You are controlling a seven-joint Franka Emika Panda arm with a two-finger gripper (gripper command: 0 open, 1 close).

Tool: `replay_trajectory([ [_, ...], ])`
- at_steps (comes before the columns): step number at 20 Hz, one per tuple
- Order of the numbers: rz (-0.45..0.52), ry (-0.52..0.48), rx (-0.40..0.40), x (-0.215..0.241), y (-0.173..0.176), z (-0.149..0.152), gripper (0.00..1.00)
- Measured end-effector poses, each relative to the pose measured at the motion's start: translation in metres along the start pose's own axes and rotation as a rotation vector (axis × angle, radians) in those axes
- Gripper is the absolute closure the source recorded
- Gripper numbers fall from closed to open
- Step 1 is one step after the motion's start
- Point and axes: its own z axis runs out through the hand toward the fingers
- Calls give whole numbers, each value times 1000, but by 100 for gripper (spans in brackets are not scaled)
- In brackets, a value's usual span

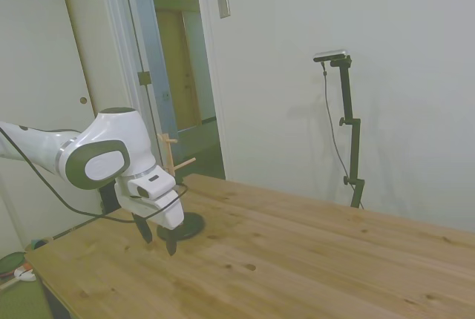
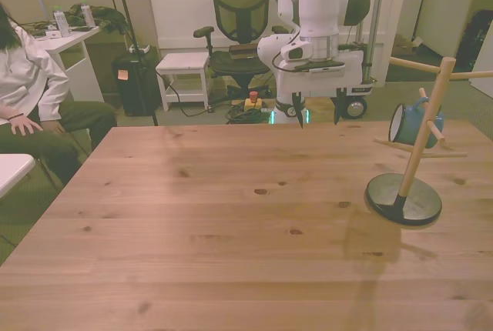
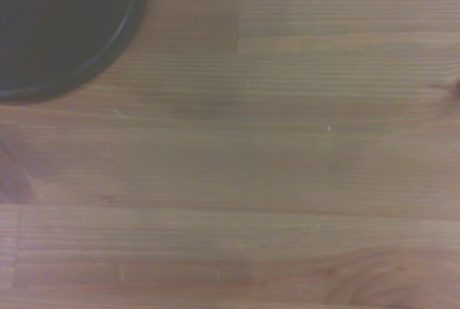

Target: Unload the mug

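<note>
The mug (image 2: 410, 123) hangs by its handle on a peg of the wooden rack (image 2: 417, 146), near the front view's right edge of the bench (image 2: 231, 231). The rack's dark round base (image 2: 404, 199) keeps it upright. The robot's pincer (image 2: 316, 118) hovers low over bare wood, well apart from the mug, its fingers spread and holding nothing. A seated person (image 2: 31, 92) watches at the front view's left.
</note>
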Motion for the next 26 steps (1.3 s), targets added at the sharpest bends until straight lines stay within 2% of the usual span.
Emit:
replay_trajectory([
  [2,-3,3,2,-1,0,1,0],
  [6,-59,84,87,-5,-20,-4,0],
  [9,-145,122,153,-21,-36,-2,0],
  [14,-282,129,275,-40,-54,-10,0],
  [19,-335,146,358,-38,-61,-25,0],
  [21,-343,149,368,-37,-62,-26,0],
  [26,-405,181,472,-39,-71,-27,0],
])
